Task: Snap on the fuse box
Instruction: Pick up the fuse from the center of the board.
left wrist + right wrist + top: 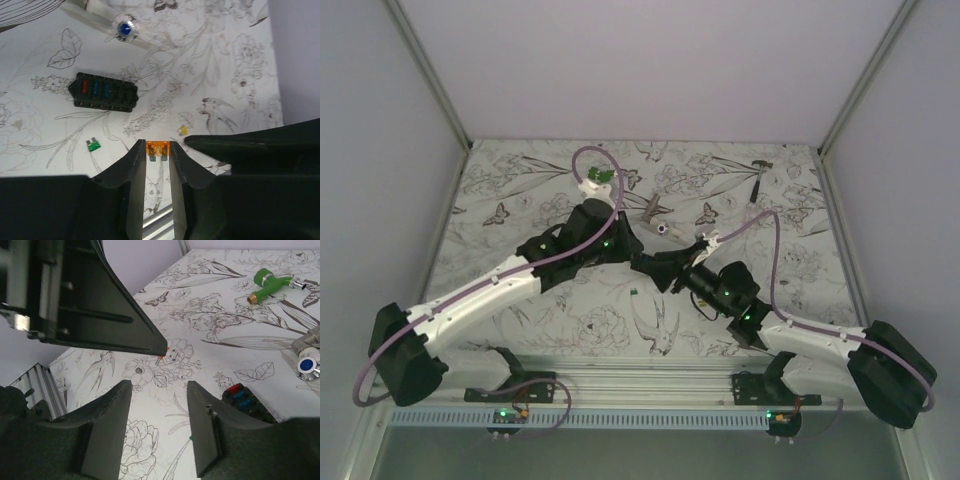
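Observation:
The fuse box is a small black box with one red and two blue fuses in its slots, lying flat on the flower-printed table. My left gripper hovers short of it, shut on a small orange fuse pinched at its fingertips. The right wrist view shows the fuse box partly hidden behind my right finger. My right gripper is open with nothing between its jaws, well above the table just under the left gripper's body. From above, both grippers meet mid-table and hide the box.
A green fuse and a yellow fuse lie loose near the box. A metal tap with a blue cap lies beyond it. A green fitting and a hammer lie farther back.

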Robot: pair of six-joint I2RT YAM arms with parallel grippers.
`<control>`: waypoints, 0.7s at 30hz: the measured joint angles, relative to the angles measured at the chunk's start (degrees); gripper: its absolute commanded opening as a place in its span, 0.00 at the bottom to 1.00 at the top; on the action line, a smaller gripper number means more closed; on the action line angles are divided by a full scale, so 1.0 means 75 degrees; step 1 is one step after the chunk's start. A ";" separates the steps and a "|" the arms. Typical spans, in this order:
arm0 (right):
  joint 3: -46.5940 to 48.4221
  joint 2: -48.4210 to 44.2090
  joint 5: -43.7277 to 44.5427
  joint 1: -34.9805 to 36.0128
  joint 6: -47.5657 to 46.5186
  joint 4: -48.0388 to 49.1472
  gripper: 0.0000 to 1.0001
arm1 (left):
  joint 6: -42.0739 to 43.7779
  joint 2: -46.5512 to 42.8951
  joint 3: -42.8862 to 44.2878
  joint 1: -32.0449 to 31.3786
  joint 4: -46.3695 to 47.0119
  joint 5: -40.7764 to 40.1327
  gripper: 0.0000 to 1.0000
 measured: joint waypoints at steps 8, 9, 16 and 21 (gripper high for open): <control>0.0000 0.0408 0.0455 0.0347 -0.0140 0.0764 0.36 | -0.0236 -0.0551 0.0003 -0.0469 0.0379 -0.0280 0.20; 0.0000 0.0411 0.0487 0.0350 -0.0152 0.0813 0.36 | -0.0262 -0.0560 0.0000 -0.0507 0.0396 -0.0294 0.19; 0.0000 0.0411 0.0557 0.0452 -0.0329 0.0956 0.34 | -0.0356 -0.0568 0.0000 -0.0664 0.0507 -0.0475 0.20; 0.0000 0.0408 0.0571 0.0501 -0.0356 0.0959 0.33 | -0.0353 -0.0568 0.0000 -0.0667 0.0510 -0.0516 0.20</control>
